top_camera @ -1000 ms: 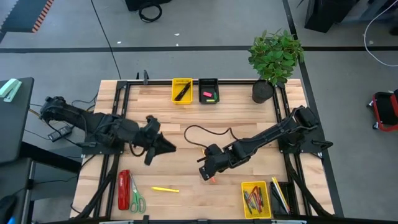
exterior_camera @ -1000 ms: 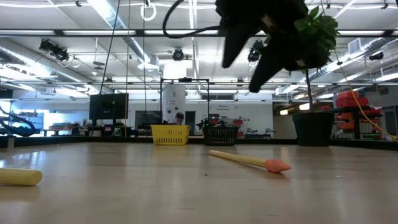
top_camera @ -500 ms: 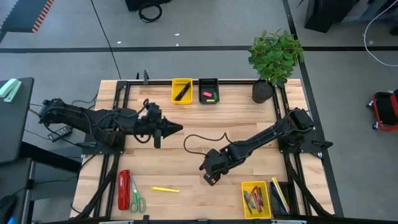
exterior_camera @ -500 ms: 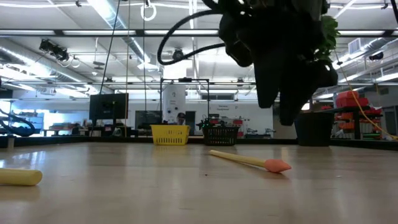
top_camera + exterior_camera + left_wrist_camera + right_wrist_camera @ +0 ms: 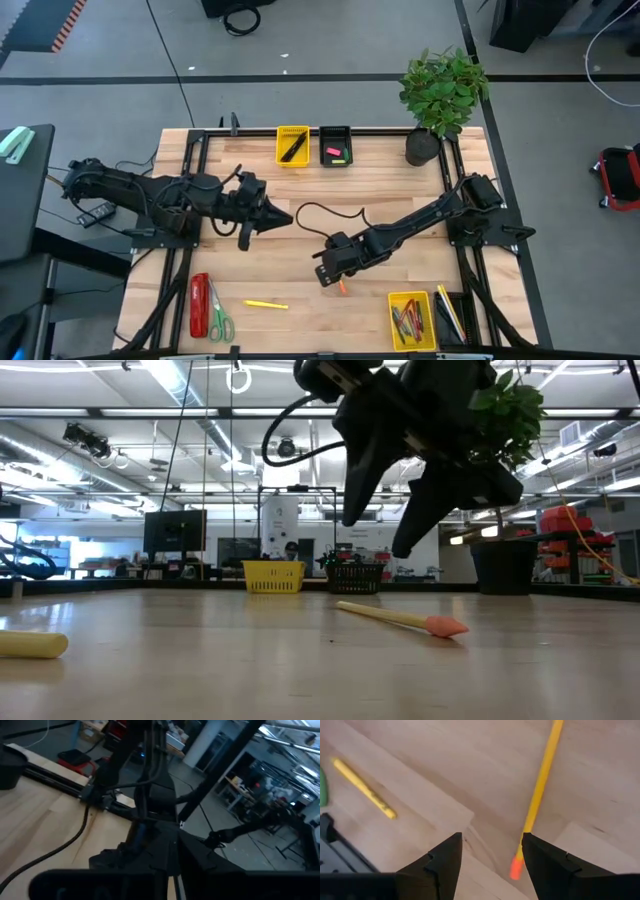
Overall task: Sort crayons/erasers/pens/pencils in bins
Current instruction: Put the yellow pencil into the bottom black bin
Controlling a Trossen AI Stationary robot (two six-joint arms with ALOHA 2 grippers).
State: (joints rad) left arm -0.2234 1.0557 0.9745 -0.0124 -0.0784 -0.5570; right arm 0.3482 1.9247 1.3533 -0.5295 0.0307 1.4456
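Half open: the right gripper [image 5: 492,854], fingers [image 5: 442,865] apart with nothing between them, hanging clear above the counter [image 5: 400,185]. Swung back off its spot of half a second ago, a little toward the counter's middle, so the yellow pencil [image 5: 540,785] now lies below the fingertips, its pink eraser end between them. In the low view, same pencil [image 5: 400,620] flat on the wood exactly as before, untouched and unmoved.

Means no pick yet: probably a re-aim, and a grasp would still call for lowering the half-open fingers over the thin shaft and closing.

Farther out, a yellow stick [image 5: 265,304] alone near the edge opposite the plant, also unmoved. Black bin [image 5: 450,315] holding pencils in the corner by the right arm's base, well apart from the pencil, likely its destination.

Left gripper [image 5: 283,216] over the left half of the counter, raised slightly from a second ago; whether holding anything, cannot tell.
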